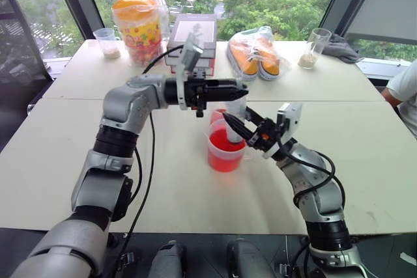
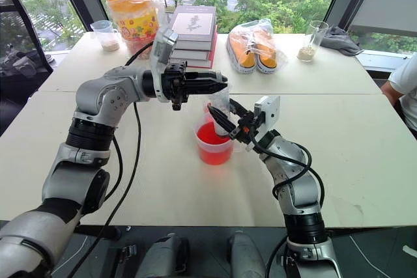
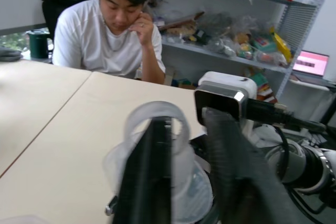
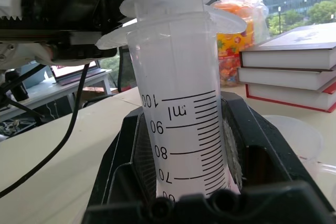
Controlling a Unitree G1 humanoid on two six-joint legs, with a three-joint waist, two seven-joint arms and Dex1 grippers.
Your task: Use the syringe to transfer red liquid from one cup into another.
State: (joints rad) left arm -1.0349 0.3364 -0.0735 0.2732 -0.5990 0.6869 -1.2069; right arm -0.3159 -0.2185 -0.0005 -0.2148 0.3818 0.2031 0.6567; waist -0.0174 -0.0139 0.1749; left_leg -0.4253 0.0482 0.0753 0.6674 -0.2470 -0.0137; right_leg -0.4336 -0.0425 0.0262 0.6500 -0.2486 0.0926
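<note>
Over the middle of the white table (image 1: pixel 339 161), the right gripper (image 1: pixel 229 122) clamps the barrel of the upright syringe (image 4: pixel 181 129) above the wide cup (image 1: pixel 226 151) of red liquid (image 1: pixel 225 159). The left gripper (image 1: pixel 238 86), reaching in level from the left, is closing on the syringe's plunger top. The narrower red cup (image 1: pixel 217 116) stands just behind. A seated person (image 3: pixel 113 30) is at the table's right edge.

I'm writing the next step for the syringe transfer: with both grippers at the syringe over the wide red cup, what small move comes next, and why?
Probably lift the plunger slowly with the left gripper. The right gripper holds the syringe upright by its barrel over the wide red cup, the left is closing at the plunger top, and the plunger sits fully pressed in, so nothing looks drawn yet.
</note>
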